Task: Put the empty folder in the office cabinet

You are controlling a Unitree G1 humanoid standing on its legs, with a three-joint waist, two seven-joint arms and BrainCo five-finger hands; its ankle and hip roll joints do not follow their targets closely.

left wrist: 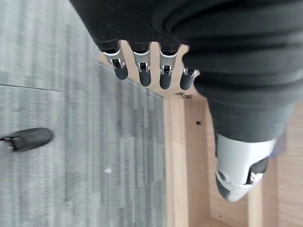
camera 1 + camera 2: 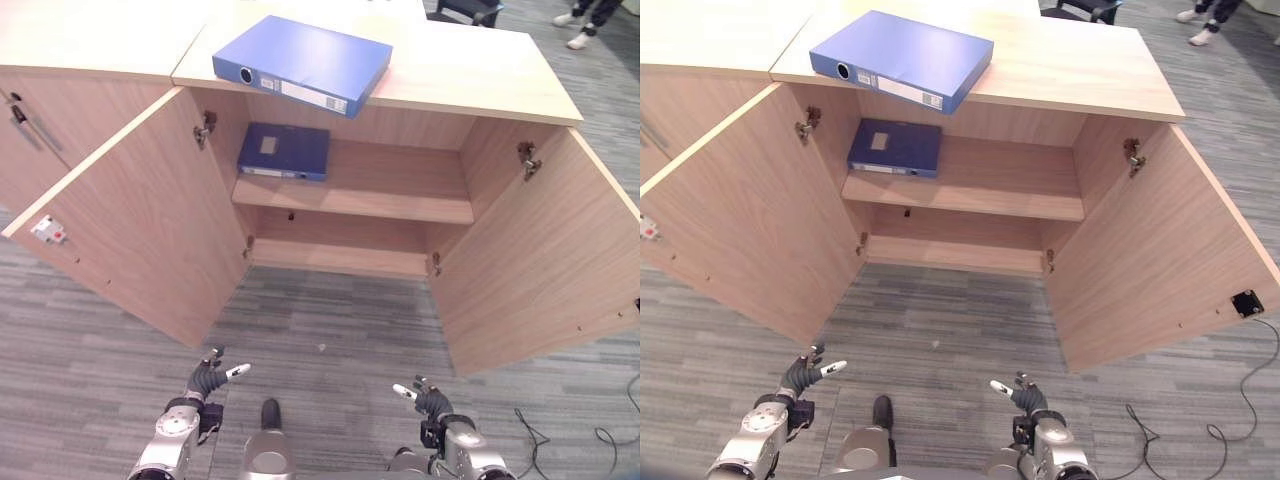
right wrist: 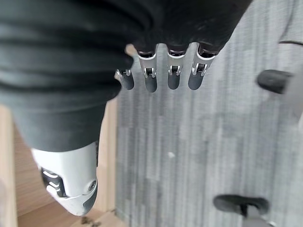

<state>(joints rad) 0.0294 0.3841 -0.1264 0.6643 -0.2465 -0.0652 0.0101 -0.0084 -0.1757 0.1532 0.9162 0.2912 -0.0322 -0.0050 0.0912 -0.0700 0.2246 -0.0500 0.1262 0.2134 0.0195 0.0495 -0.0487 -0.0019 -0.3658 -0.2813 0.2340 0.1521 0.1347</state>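
- Step in hand is judged to be the start: nothing is gripped yet, the reach for the folder is not begun.
- Left hand (image 2: 208, 381) is held low over the carpet (image 2: 330, 330), fingers relaxed and spread, nothing held.
- Left door (image 2: 140, 230) and right door (image 2: 540, 250) of the cabinet (image 2: 480, 75) are swung wide open.
- Blue folder (image 2: 300, 62) lies flat on the cabinet top, overhanging the front edge slightly; a second blue folder (image 2: 285, 150) lies on the upper shelf (image 2: 390, 185), left side.
- Right hand (image 2: 428, 400) is held low too, fingers loose, empty.
- Next move is judged to call for both hands raised to the top folder, then lowered to the shelf space on the right.
- Whether the top folder is empty cannot be told; the lower shelf is mostly hidden behind the upper one.
- A person's shoes (image 2: 572, 30) show near the top right corner.
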